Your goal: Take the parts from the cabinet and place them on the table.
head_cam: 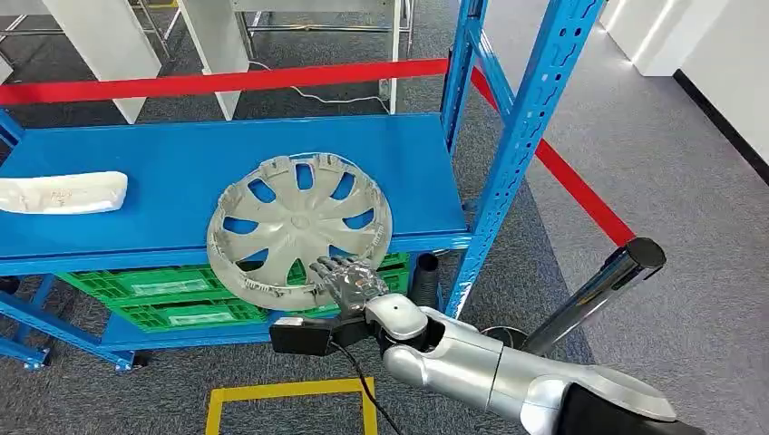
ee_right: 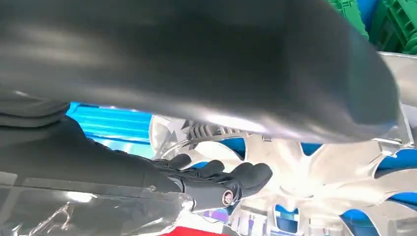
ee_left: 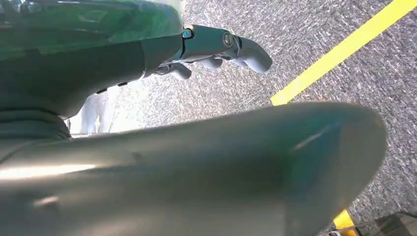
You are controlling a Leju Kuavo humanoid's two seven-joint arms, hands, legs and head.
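the grey hubcap (head_cam: 299, 227) lies on the blue shelf (head_cam: 163, 163) of the rack, its near edge hanging out past the shelf's front lip. the right robot hand (head_cam: 349, 279) is at that near rim, fingers (ee_right: 246, 173) laid over the spokes and edge; whether they really clamp it i cannot tell. a white wrapped part (head_cam: 62, 192) sits on the far left of the same shelf. green crates (head_cam: 172, 294) are stacked on the level below. the left robot hand (ee_left: 216, 51) hangs over grey carpet beside a yellow floor line (ee_left: 339, 51), fingers loosely curled, holding nothing.
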